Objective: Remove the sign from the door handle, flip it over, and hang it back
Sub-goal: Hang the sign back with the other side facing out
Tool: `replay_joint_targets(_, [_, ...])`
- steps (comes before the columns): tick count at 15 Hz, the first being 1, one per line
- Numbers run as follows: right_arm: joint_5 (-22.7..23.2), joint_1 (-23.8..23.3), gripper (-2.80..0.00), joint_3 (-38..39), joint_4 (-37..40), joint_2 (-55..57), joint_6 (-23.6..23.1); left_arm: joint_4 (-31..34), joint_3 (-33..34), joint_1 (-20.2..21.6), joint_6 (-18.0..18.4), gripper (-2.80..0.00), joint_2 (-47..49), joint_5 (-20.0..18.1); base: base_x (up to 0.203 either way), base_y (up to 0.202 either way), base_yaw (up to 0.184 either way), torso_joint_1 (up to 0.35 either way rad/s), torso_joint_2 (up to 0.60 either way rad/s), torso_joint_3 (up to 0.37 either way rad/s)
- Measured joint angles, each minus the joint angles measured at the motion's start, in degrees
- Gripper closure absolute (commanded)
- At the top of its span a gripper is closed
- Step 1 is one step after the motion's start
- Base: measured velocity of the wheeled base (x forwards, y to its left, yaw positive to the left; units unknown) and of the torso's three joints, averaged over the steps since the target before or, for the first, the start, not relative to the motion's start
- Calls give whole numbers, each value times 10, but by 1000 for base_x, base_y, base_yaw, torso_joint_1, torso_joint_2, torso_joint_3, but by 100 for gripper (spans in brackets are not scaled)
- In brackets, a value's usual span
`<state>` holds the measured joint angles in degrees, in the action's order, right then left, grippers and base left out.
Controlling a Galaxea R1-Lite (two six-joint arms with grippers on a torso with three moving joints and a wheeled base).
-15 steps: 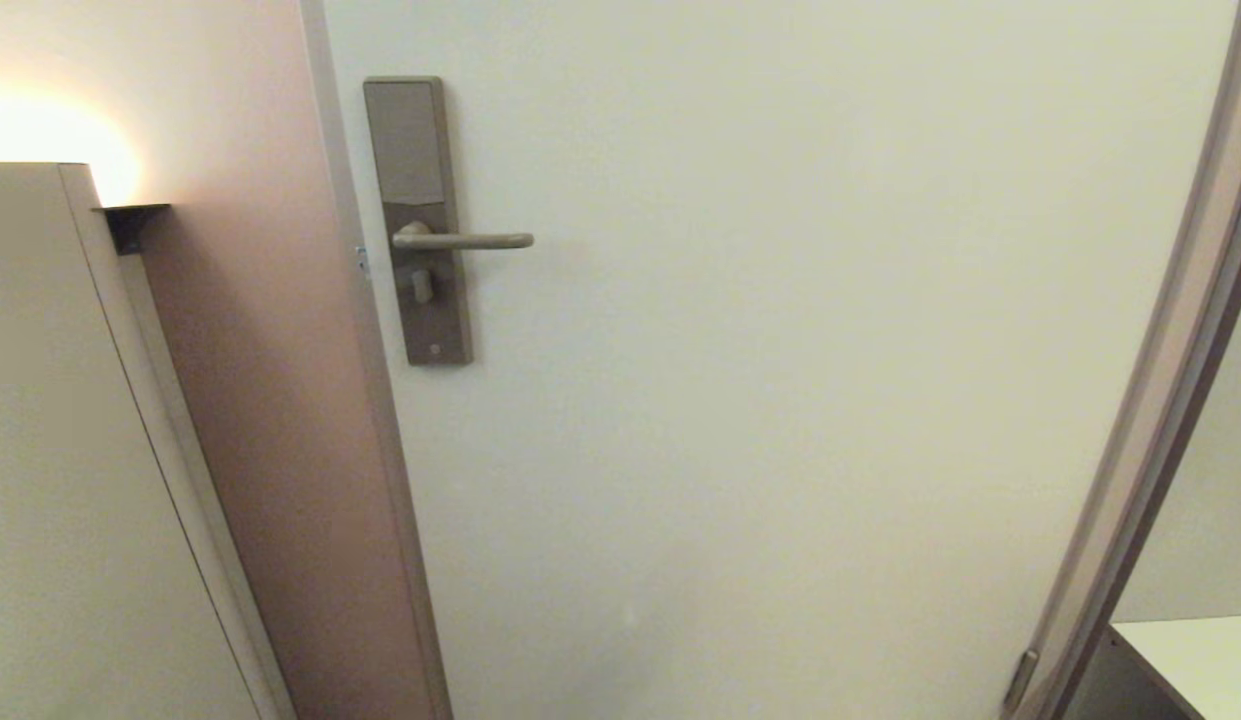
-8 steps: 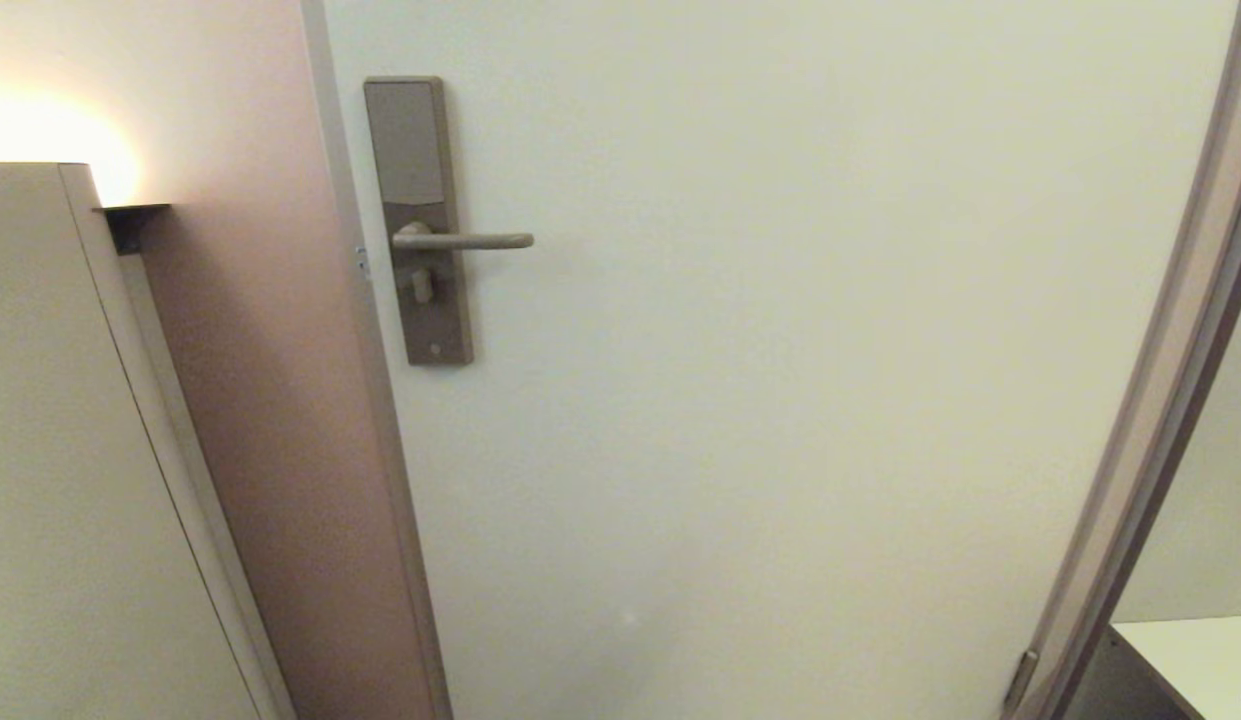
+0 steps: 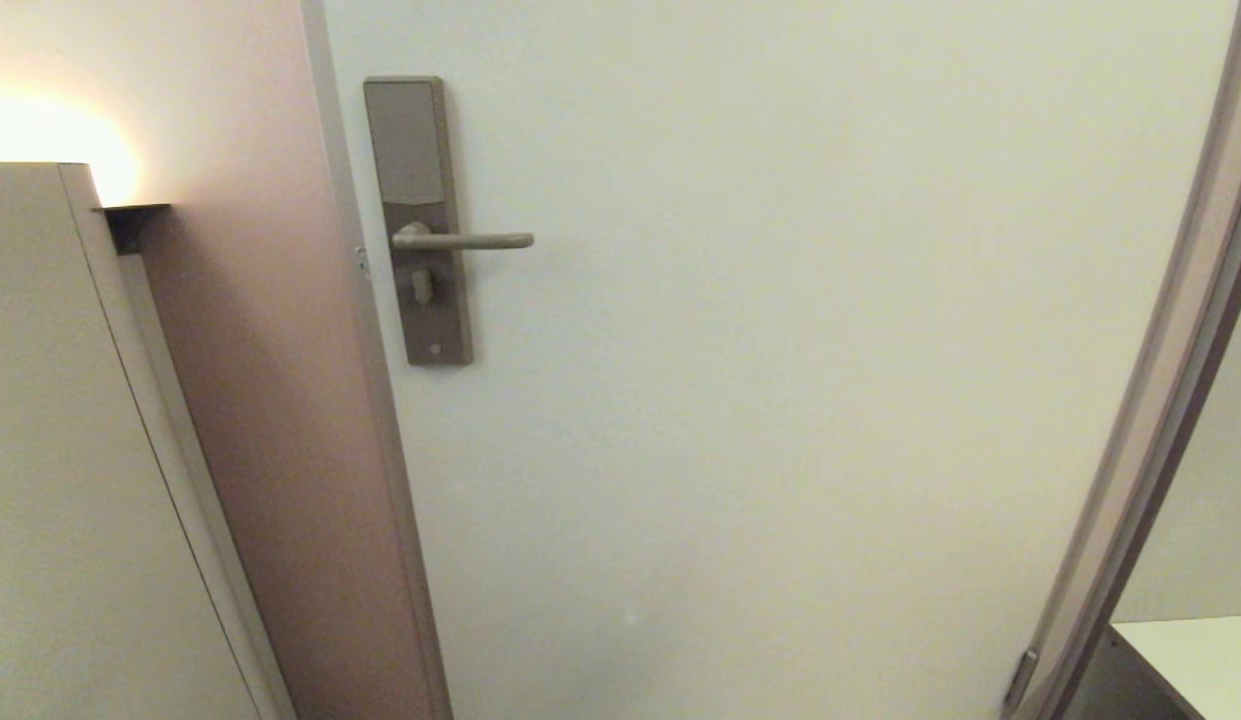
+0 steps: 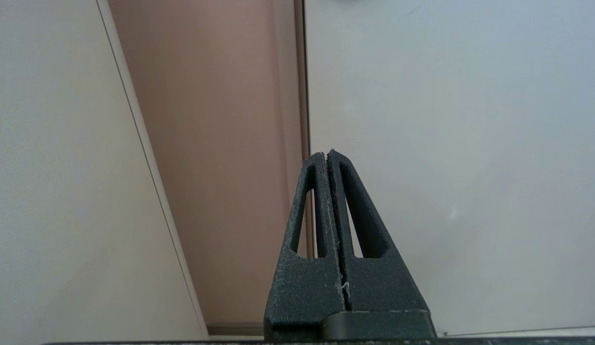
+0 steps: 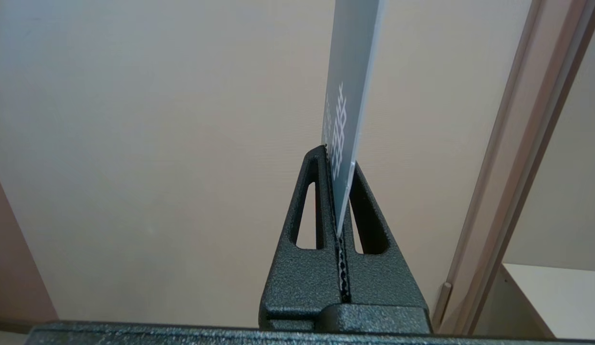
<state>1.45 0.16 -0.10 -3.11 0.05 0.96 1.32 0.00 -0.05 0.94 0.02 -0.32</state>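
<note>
Pointing at the door's edge, the left claw is pressed together and empty; one door handle juts bare from its lock plate; the right claw pinches one sign (edge-on, top cut off, lettering unreadable).

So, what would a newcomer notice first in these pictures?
Probably the bare door handle, a level lever on its tall lock plate at the door's left edge, with nothing hanging from it. Next, the sign standing edge-on, pinched in the right hand. The left hand is shut and empty.
</note>
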Motion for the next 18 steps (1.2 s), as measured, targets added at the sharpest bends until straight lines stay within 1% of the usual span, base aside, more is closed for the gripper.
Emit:
replay_joint_targets(9, [0,0,0,0,-1,0,0,0,0,0,-1,0,0,0,-1,8,0,0,0,1])
replay_joint_targets(18, [0,0,0,0,0,0,0,0,0,0,0,0,0,1,0,179,-8,2,3,2])
